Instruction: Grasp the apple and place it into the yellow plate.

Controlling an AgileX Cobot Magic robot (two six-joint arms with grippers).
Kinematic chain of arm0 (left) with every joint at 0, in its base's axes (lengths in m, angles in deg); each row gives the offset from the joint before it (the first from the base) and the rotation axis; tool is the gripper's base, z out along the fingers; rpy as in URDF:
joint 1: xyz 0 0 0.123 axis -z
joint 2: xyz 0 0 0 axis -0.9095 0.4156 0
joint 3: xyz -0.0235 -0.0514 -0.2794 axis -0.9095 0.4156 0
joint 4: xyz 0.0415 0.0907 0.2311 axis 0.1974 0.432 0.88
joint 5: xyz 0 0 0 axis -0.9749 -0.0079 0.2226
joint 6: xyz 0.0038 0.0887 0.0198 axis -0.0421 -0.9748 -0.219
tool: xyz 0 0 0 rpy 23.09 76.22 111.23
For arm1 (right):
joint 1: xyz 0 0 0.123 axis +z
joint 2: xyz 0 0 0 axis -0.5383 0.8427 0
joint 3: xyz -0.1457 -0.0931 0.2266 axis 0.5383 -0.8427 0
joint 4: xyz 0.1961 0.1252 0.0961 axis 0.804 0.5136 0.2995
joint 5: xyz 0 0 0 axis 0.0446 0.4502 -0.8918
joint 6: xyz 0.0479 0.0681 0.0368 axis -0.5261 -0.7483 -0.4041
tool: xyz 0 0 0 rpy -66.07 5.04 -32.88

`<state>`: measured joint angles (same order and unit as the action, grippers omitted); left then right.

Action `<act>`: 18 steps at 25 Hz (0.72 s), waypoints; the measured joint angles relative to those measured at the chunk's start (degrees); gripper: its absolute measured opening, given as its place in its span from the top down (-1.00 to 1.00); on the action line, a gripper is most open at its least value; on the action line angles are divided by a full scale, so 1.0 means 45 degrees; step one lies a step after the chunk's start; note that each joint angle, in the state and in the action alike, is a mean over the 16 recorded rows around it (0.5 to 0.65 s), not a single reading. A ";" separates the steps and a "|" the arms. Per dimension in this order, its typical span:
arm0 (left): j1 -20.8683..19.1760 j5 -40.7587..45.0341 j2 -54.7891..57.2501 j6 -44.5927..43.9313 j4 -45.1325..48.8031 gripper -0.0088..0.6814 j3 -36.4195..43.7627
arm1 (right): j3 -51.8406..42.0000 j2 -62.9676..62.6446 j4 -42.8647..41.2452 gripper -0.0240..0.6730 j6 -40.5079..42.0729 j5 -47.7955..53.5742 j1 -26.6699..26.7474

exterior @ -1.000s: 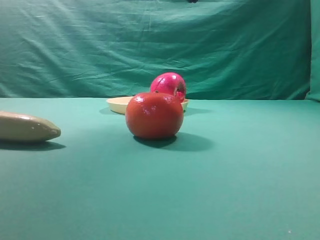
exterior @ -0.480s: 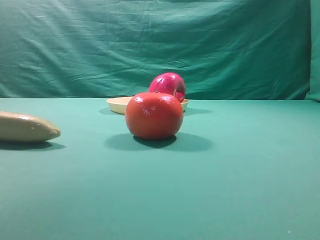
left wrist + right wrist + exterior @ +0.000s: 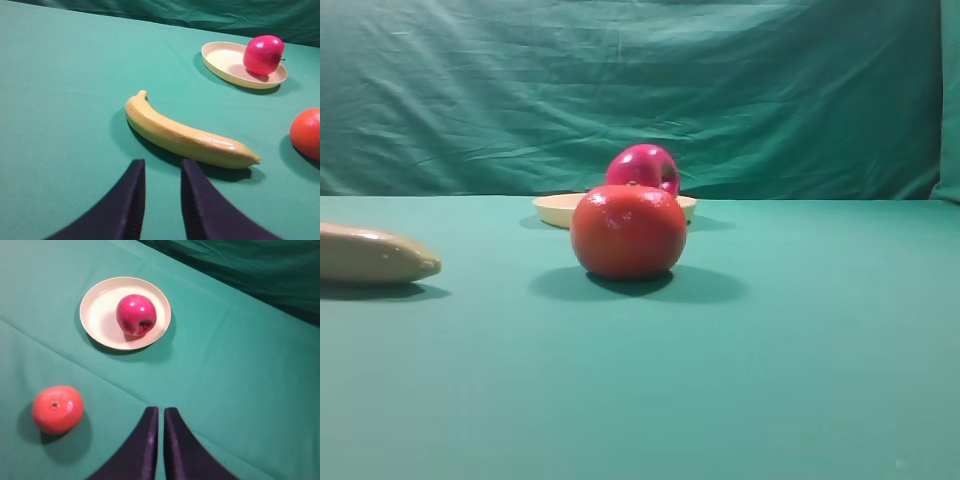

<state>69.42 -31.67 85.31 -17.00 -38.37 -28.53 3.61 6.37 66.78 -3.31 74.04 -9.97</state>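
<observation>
The crimson apple (image 3: 642, 168) lies in the pale yellow plate (image 3: 555, 208), half hidden behind an orange-red fruit in the high view. From the right wrist the apple (image 3: 136, 314) rests right of centre in the plate (image 3: 100, 307). My right gripper (image 3: 160, 412) hangs high above the cloth, well clear of the plate, fingers almost touching and empty. My left gripper (image 3: 162, 165) is low over the cloth near a banana, its fingers a narrow gap apart and empty. The apple (image 3: 263, 54) and plate (image 3: 225, 60) lie far off at the upper right of that view.
The orange-red fruit (image 3: 628, 230) sits on the green cloth in front of the plate; it also shows in the right wrist view (image 3: 57, 409). A pale banana (image 3: 185, 137) lies just ahead of the left gripper and at the left edge of the high view (image 3: 370, 255).
The apple has rolled a little to the left in the plate and turned more upright. The dark shape at the top of the high view is gone.
</observation>
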 joint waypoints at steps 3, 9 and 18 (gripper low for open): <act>0.0000 0.0000 0.0000 0.0000 0.0000 0.52 0.0000 | -0.0704 -0.1062 -0.0024 0.93 -0.0109 0.0398 0.0000; 0.0000 0.0000 0.0000 0.0000 0.0000 0.52 0.0000 | -0.1258 -0.2270 -0.0334 0.93 -0.0571 0.1419 0.0000; 0.0000 0.0000 0.0000 0.0000 0.0000 0.52 0.0000 | -0.2547 -0.3889 -0.1008 0.93 -0.1341 0.0728 -0.0353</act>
<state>69.42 -31.67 85.31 -17.00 -38.37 -28.53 -7.85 -11.13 62.24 -9.34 77.32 -11.56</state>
